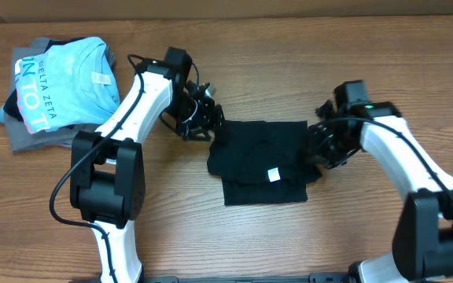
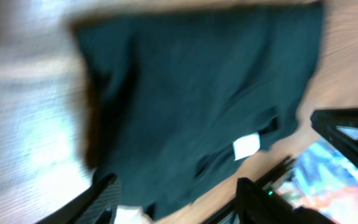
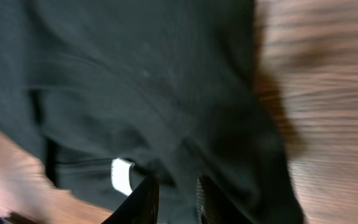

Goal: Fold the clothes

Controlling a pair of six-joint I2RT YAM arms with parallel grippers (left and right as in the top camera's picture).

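The clothes (image 1: 262, 157), a black T-shirt, lie folded into a rough rectangle mid-table, with the white neck label (image 1: 274, 174) on top near the front. My left gripper (image 1: 199, 118) hovers at the shirt's left edge. In the left wrist view its jaws stand wide apart (image 2: 179, 202) over the dark fabric (image 2: 191, 93) and hold nothing. My right gripper (image 1: 321, 145) is at the shirt's right edge. In the right wrist view its fingers (image 3: 178, 199) leave a narrow gap filled with black cloth (image 3: 142, 81). Blur hides whether they pinch it. The label (image 3: 122, 175) lies just left of them.
A light blue tee with white lettering (image 1: 65, 82) rests on a grey folded garment (image 1: 34, 137) at the far left. The arm bases stand at the front left (image 1: 108, 181) and front right (image 1: 439, 228). Bare wood table (image 1: 289, 244) surrounds the shirt.
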